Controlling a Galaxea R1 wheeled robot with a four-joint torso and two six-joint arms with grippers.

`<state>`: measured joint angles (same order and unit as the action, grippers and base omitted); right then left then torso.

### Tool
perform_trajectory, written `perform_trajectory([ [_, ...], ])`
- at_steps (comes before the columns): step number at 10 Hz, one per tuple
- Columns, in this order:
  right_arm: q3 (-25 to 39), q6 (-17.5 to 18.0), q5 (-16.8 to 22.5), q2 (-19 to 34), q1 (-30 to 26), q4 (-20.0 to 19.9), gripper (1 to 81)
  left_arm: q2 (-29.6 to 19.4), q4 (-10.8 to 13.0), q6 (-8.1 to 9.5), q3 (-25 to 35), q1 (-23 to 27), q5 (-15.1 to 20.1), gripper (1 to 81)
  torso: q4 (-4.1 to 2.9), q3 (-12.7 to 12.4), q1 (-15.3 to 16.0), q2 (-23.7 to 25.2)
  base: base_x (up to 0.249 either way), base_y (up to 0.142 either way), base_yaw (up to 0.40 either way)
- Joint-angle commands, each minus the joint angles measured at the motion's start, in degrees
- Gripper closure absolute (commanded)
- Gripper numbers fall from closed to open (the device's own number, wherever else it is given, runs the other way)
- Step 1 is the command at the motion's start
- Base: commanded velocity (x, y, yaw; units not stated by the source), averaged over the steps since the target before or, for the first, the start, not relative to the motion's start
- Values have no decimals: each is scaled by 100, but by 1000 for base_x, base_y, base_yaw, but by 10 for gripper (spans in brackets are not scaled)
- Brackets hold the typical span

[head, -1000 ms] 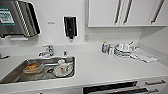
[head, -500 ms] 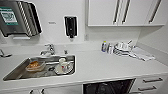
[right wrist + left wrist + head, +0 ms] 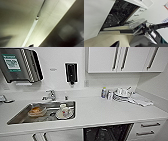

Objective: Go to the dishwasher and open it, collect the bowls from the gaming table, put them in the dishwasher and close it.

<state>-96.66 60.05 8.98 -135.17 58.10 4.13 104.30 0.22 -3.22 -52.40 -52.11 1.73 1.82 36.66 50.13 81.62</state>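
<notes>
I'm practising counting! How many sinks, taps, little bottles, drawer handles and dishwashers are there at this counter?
Sink: 1
Tap: 1
Little bottles: 2
Drawer handles: 3
Dishwasher: 1
Total: 8

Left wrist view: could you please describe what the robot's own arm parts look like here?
A black, rounded, jointed arm runs to a grey ribbed metal block. I cannot tell which arm it is. Thin dark cables loop near the joint. Beside it, a dark glossy casing carries a white label whose print is unreadable.
</notes>
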Motion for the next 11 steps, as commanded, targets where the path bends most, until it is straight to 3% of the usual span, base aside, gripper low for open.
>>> perform_trajectory([
  [1,61,-46,578,31,-330,96,10,-76,-13,-39,151,443,310,10,0,-2,0,0,-95,0,0],
  [11,-246,-81,543,-276,-109,149,10,434,48,-56,-394,91,319,10,0,2,2,-2,-102,0,0],
])
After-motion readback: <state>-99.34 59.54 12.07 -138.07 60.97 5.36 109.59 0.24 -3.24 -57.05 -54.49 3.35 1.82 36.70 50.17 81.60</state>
